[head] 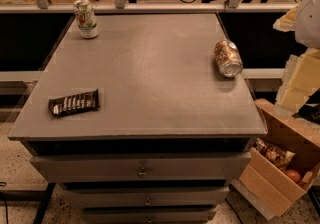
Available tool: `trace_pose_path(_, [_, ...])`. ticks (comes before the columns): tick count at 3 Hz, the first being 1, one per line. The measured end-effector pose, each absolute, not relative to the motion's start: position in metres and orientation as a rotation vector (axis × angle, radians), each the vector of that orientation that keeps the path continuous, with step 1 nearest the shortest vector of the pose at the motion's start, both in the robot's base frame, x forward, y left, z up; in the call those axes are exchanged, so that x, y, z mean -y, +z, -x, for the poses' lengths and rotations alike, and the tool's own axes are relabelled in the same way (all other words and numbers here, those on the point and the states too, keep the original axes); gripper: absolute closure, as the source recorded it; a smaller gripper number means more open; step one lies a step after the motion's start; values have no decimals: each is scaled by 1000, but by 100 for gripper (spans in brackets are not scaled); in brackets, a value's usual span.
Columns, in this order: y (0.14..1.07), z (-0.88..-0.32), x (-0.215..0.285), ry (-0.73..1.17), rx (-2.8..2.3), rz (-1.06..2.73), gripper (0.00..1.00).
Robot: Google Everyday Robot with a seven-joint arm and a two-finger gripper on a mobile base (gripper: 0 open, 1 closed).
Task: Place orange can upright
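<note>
**A:** Where is the orange can?

**B:** It is a small aluminium drink can with a copper-toned patterned label. It lies on its side on the flat grey table top, close to the right edge and about halfway back. One silver end faces the near side. I cannot tell if that end is the top or the bottom.

**A:** And its long axis?

**B:** It runs roughly from far to near, slanting a little rightward as it comes nearer, so the curved flanks face left and right.

**A:** The gripper?

**B:** I take the pale, blocky cream shapes at the right border to be the gripper. It sits off the table, to the right of the can and apart from it. The can is not in it. Wide or narrow — I cannot tell.

**A:** So the move?

**B:** As I judge it, the gripper must travel left to the can, close across the flanks, then tip the axis to vertical. With the edge so near, a nudge could roll the can off.

**A:** Anything in the way?

**B:** No. The upright white-and-green can stands at the far left corner, and the dark flat snack wrapper lies near the front left — both well apart from it.
</note>
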State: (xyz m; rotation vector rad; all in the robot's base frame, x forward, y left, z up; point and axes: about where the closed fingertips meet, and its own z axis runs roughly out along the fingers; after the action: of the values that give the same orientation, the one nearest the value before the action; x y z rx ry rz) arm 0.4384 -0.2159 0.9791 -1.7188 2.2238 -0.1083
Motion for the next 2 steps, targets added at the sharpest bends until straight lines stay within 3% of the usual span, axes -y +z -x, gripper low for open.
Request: trace_pose_path(2, [980, -454, 208, -122, -2234, 1684, 0])
